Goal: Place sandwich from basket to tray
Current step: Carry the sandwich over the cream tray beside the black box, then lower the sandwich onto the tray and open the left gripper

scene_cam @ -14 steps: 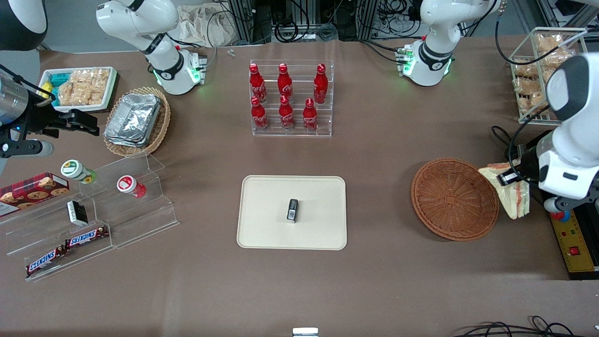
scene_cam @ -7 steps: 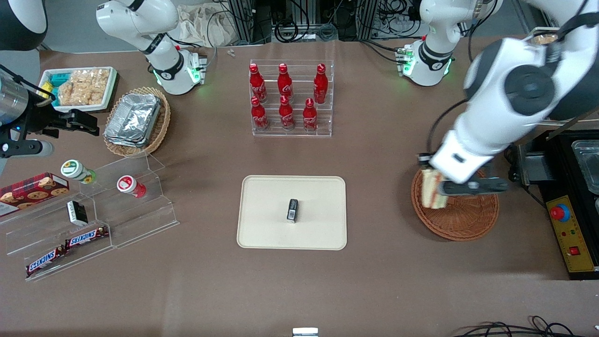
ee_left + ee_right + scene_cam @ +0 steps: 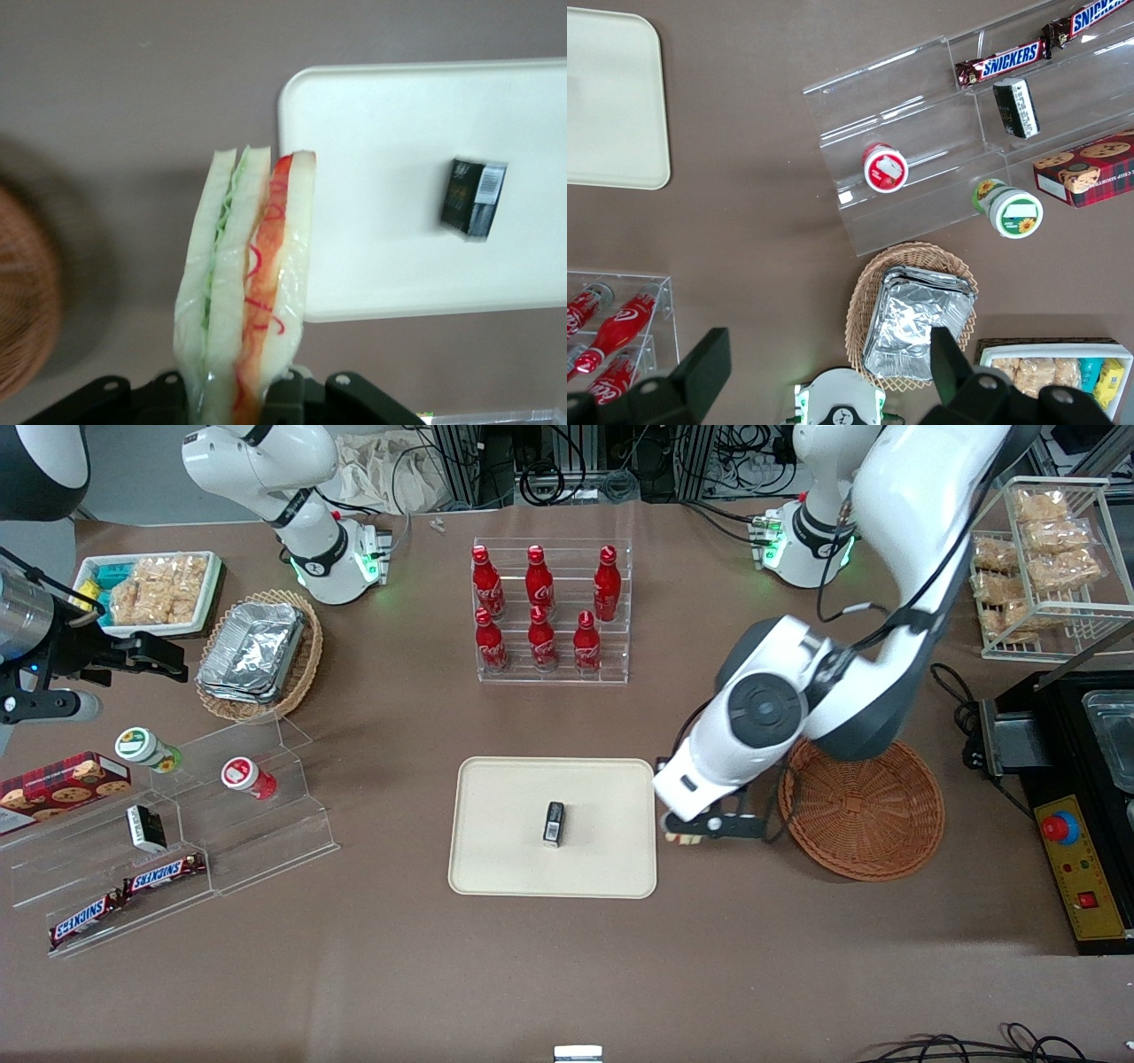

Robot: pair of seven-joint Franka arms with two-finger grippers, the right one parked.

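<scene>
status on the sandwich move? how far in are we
Done: the sandwich is out of the basket, which now sits empty. In hand: the claw is shut on the sandwich and hangs over the table between the basket and the tray, close to the tray's edge. Left: carry it over the tray, lower and release, clear of the small black box lying on the tray.

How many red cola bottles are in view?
6, all in the clear rack: three in the row farther from the front camera, three in the nearer row. The gripper holds the sandwich beside the tray.
</scene>
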